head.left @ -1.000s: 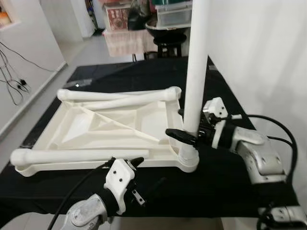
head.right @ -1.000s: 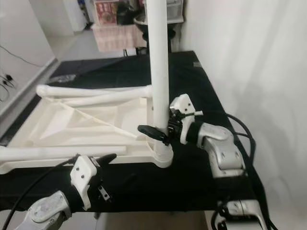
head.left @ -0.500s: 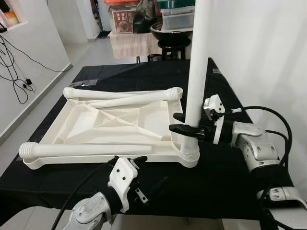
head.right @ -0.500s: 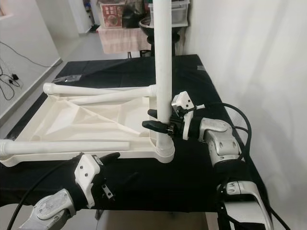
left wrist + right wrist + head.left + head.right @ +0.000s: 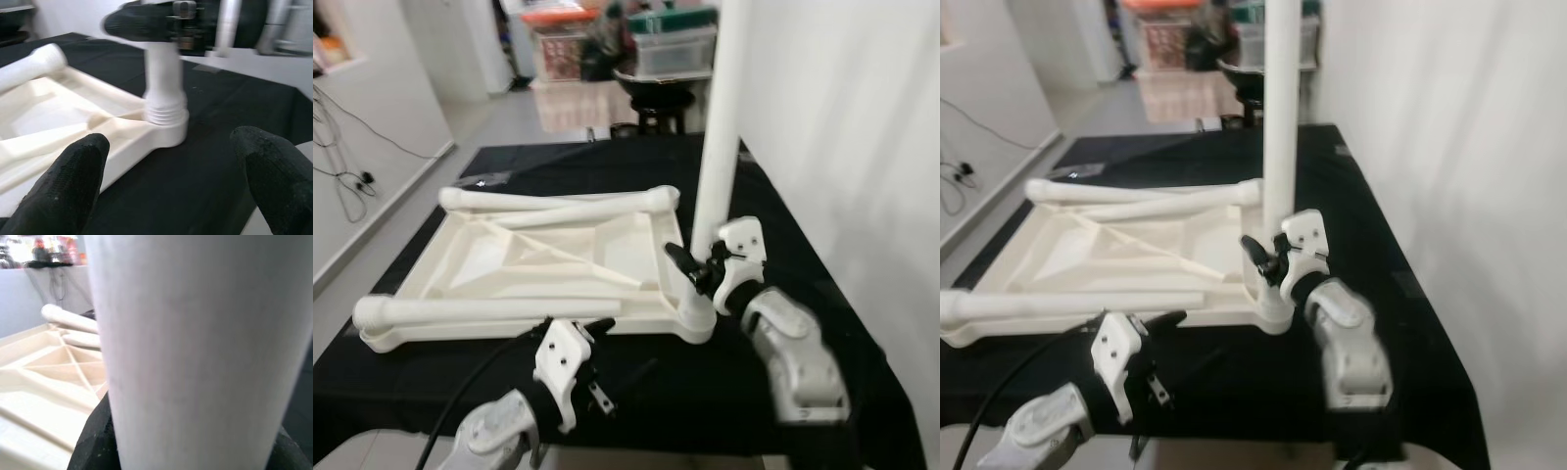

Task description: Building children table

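On the left we see our left gripper [image 5: 592,338] low at the near edge of the black table [image 5: 558,162]. Its two black fingers [image 5: 73,171] are spread wide and hold nothing. They point at the near corner of the white table top [image 5: 509,264], which lies upside down on the black table.

Three loose table legs lie on that white top. One loose leg [image 5: 480,310] lies along the near side. The other two loose legs lie along the far side.

More to the right, one leg stands straight up. This standing leg [image 5: 717,157] sits in the round corner socket [image 5: 695,318] of the white top.

Our right gripper [image 5: 690,266] is closed around the standing leg, just above the socket. Up close, from the right wrist, we see the leg pressed between the black fingers.

We think we are on the step of fixing this first leg into its corner. Next we would need to push or twist it until it sits tight. Then our right gripper can let go and reach for a loose leg. We should keep the leg straight so it does not tip.
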Available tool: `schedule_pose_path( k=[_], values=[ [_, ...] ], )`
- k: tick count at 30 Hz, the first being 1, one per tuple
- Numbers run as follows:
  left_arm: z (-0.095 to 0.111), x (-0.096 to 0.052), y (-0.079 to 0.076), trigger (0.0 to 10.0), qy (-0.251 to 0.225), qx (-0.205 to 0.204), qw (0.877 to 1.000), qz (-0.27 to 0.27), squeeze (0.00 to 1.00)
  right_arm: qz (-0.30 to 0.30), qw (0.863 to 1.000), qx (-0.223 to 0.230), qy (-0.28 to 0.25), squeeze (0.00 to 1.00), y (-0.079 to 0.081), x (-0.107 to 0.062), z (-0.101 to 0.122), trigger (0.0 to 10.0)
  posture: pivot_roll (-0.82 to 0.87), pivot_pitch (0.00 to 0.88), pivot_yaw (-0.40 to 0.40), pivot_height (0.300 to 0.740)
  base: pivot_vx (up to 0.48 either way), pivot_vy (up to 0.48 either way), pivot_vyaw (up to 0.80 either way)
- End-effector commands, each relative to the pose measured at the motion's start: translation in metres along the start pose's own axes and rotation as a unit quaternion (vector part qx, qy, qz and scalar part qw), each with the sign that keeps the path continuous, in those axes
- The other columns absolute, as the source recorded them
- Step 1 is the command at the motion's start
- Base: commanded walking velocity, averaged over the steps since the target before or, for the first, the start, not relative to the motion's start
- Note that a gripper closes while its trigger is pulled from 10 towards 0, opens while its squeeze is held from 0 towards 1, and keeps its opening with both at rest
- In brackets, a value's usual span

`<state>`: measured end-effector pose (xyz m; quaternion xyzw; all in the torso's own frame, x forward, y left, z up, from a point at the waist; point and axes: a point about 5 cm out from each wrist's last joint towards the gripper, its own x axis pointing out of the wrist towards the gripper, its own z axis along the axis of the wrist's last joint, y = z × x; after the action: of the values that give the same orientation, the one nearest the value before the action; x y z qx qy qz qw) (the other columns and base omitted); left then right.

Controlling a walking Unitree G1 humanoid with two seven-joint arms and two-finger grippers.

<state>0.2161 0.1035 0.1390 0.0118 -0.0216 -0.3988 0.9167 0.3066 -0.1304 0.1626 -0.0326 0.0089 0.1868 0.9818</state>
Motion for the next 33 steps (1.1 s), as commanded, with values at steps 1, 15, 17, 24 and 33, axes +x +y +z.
schedule_pose_path(
  k=[1, 15, 17, 24, 33],
  values=[
    [0.001, 0.002, 0.004, 10.0, -0.002, -0.001, 1.000, -0.002, 0.00, 0.017, 0.997, 0.026, 0.069, 0.00, 0.005, 0.003, -0.029, 0.0, -0.04, 0.029, 0.048, 0.740, 0.000, 0.000, 0.00],
    [-0.002, 0.007, 0.007, 10.0, -0.005, -0.005, 1.000, 0.003, 0.00, 0.124, 0.992, 0.039, 0.011, 1.00, -0.004, 0.015, 0.007, 10.0, -0.04, 0.004, 0.048, 0.740, 0.000, 0.000, 0.00],
    [-0.002, 0.007, 0.007, 10.0, -0.005, -0.006, 1.000, 0.002, 0.00, 0.155, 0.987, 0.032, -0.003, 1.00, -0.008, 0.018, 0.016, 10.0, -0.04, 0.000, 0.046, 0.740, 0.000, 0.000, 0.00],
    [-0.005, 0.008, 0.004, 10.0, -0.005, -0.008, 1.000, 0.001, 0.00, 0.293, 0.956, -0.017, -0.017, 0.00, -0.024, 0.024, 0.034, 10.0, -0.03, 0.000, 0.036, 0.740, 0.000, 0.000, 0.00],
    [-0.008, 0.008, 0.001, 10.0, -0.005, -0.011, 1.000, 0.004, 0.00, 0.353, 0.935, -0.021, -0.001, 0.00, -0.044, 0.036, 0.044, 0.0, -0.02, 0.000, 0.029, 0.740, 0.000, 0.000, 0.00]
  ],
)
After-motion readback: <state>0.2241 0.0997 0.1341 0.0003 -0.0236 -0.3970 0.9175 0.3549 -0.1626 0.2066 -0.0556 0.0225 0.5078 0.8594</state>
